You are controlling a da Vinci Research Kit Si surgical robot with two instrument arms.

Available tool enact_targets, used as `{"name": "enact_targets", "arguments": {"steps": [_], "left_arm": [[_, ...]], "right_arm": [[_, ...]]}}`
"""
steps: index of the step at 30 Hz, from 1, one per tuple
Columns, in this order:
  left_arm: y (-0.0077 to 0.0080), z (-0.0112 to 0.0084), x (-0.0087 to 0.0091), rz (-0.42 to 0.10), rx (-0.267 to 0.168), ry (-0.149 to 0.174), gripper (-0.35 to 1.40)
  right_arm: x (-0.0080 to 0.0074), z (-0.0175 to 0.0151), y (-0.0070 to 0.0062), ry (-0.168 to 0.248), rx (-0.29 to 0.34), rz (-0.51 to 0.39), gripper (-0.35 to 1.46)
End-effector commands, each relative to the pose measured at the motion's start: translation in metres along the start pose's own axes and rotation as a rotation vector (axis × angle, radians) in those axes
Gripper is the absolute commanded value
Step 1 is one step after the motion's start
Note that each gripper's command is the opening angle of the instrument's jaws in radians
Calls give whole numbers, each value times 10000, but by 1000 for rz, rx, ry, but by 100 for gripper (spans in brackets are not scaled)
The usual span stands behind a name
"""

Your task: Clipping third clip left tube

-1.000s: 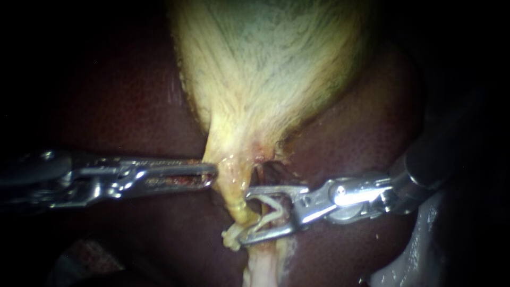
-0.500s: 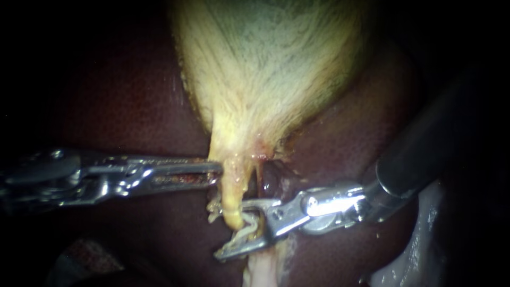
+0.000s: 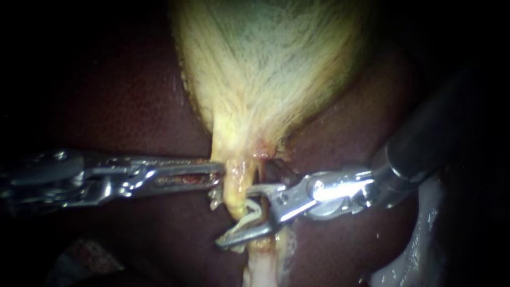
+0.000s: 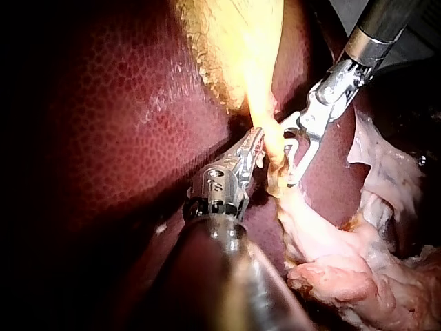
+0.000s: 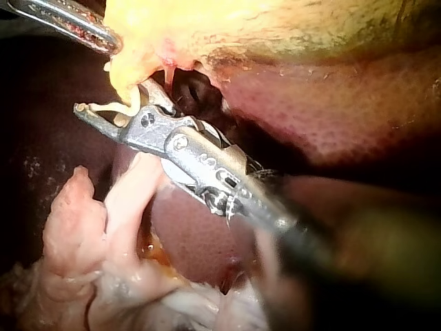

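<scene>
dark red, finely mottled liver (image 3: 133, 106) fills the background. nearest, at 6 o'clock, lies pale, stringy tissue (image 3: 260, 266). just past it, one of two bright metal instruments, the right instrument (image 3: 236, 217), enters from 3 o'clock. its jaws stand wide, holding one white v-shaped clip (image 3: 254, 212) that straddles the waxy yellow left tube (image 3: 236, 183) at centre. the left instrument (image 3: 215, 174), from 9 o'clock, has its jaws pinched narrow on the neck edge of the gallbladder (image 3: 265, 69), which is fibrous, yellow-grey and widens toward 12 o'clock.

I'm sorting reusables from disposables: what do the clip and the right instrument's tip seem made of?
The clip: pale, dull, no glint, so probably plastic, though unsure. The right instrument: its tip is bright silver with sharp highlights, so polished metal, likely steel.
</scene>
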Motion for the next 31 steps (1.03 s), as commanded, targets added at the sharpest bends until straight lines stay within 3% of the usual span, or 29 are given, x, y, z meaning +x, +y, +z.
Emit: {"name": "enact_targets", "arguments": {"steps": [1,4,7,11,14,31], "left_arm": [[0,0,0,0,1,0,-35],[0,1,0,0,1,0,-35],[0,2,0,0,0,0,-35],[0,3,1,1,0,0,-35],[0,4,1,1,0,0,-35],[1,6,1,1,2,1,-35]], "right_arm": [[-3,2,-1,-1,1,-1,51],[-5,3,-1,-1,1,-3,46],[-8,2,-3,-5,2,1,30],[-14,-1,-5,-13,4,9,-15],[-18,-3,-5,-17,4,20,-35],[-24,-3,-6,-18,5,22,-35]]}}
